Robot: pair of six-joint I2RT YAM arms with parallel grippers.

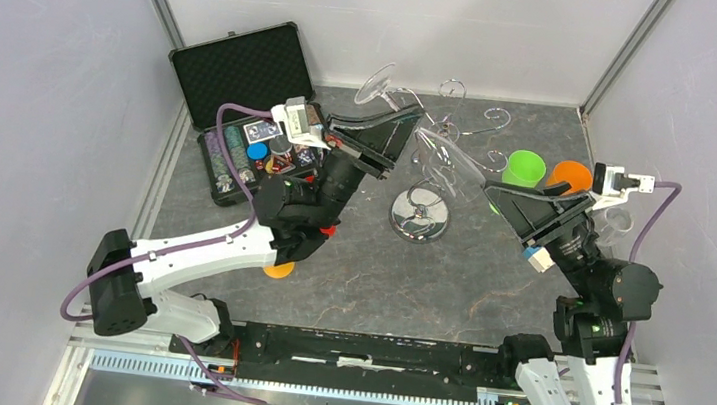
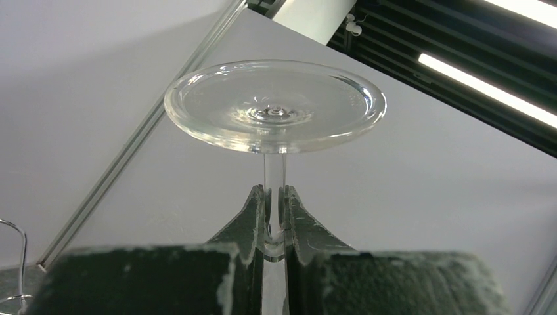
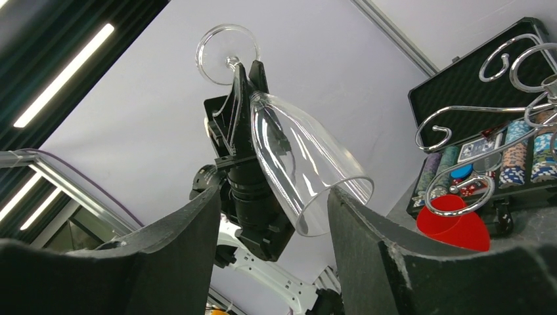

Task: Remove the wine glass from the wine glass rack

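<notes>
The clear wine glass (image 1: 436,145) is held tilted in the air, foot (image 2: 274,105) up and bowl (image 3: 299,154) pointing down to the right. My left gripper (image 2: 274,197) is shut on its stem, as the top view (image 1: 405,122) also shows. The chrome wine glass rack (image 1: 419,216) stands mid-table; its curled hooks (image 3: 460,125) lie to the right of the glass and apart from it in the right wrist view. My right gripper (image 3: 274,197) is open, and the bowl's rim sits between its fingers, close to the right finger (image 3: 368,243). From above, my right gripper (image 1: 492,198) is just right of the bowl.
An open black case (image 1: 246,90) of chips and cards lies at the back left. A green cup (image 1: 524,168), an orange cup (image 1: 571,175) and a clear cup (image 1: 614,221) stand at the right. A red cup (image 3: 453,226) shows beside the case. An orange disc (image 1: 278,270) lies under the left arm.
</notes>
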